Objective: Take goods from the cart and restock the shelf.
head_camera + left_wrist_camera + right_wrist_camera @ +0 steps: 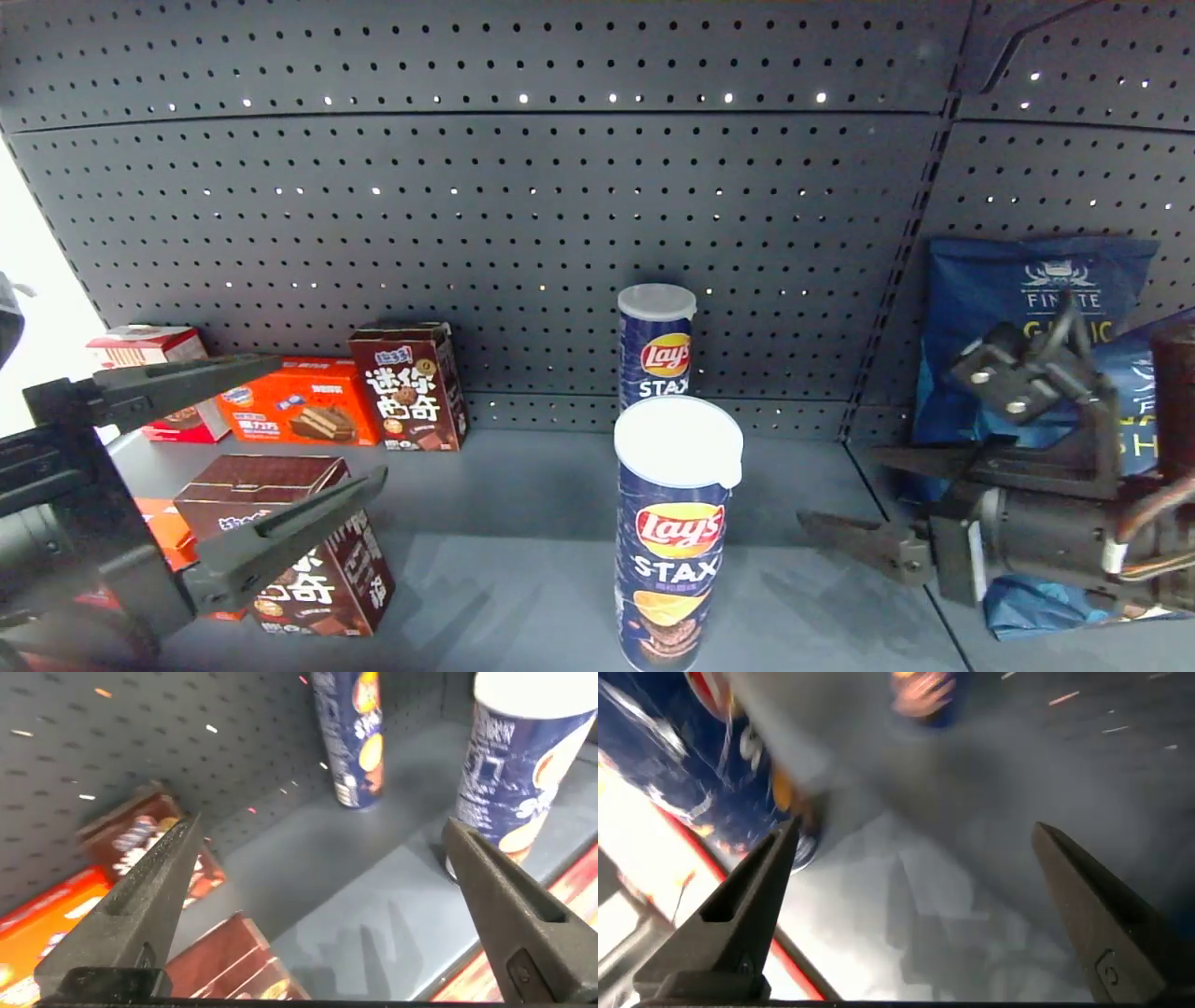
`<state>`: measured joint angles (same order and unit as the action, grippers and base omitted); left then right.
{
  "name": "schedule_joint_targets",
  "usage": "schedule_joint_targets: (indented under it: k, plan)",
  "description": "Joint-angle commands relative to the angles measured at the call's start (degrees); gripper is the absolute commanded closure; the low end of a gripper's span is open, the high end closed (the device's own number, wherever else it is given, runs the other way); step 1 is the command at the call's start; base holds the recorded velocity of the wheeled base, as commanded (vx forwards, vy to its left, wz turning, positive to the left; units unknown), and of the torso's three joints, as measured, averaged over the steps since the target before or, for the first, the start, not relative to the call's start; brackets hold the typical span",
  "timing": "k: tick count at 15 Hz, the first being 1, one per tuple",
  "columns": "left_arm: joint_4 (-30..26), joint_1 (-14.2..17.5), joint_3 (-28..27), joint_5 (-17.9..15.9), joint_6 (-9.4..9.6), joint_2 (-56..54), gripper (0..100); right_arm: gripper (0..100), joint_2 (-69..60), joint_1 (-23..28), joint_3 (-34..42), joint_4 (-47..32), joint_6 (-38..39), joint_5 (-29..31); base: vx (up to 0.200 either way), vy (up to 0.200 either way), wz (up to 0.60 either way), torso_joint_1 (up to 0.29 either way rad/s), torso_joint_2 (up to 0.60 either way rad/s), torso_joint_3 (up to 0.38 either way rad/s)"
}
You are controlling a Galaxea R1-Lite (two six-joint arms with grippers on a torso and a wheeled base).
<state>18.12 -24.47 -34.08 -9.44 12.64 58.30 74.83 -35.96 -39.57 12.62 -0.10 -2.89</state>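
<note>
So the goods here are two tall chip cans standing upright mid-shelf: the front can [674, 532] sits close to the shelf [523, 504] edge, and the back can [655, 345] is straight behind it, up by the pegboard [523, 233], with a gap between them. Neither is being held. The left claw [331, 418] hangs off to the left with its jaws spread wide and nothing in them, one finger crossing in front of the near brown box [308, 569], which stands at the front left of the shelf. Behind that, along the pegboard, there's a far brown box [409, 385] with an orange box [299, 401] just beside it and a red-and-white box [154, 350] further left. The right claw [837, 485] is over on the right, also wide open and empty, tips pointing toward the front can but well short of touching it. Behind it, blue bags [1027, 299] lean in the next bay.
</note>
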Motion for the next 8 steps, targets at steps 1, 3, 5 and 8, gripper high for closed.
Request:
schedule_joint_targets:
  k: [1,3,5,8]
  plan:
    - [0.08,3.28,1.39,0.21,0.19,-5.74,0,0,-15.59,8.01,3.97,-0.05,1.15,2.01,0.000,0.000,0.00,0.000,0.00,0.000]
    - [-0.36,3.11,5.52,4.87,0.45,-13.03,0,0,-23.76,19.00,7.49,-0.05,1.24,1.40,0.000,0.000,0.00,0.000,0.00,0.000]
    - [-0.54,3.20,11.50,9.96,0.63,-20.50,0,0,-32.64,27.26,14.26,-0.31,1.24,1.13,0.000,0.000,0.00,0.000,0.00,0.000]
    - [-3.17,3.28,22.13,17.52,0.63,-31.49,0,0,-46.96,38.25,28.94,-0.31,1.50,1.40,0.000,0.000,0.00,0.000,0.00,0.000]
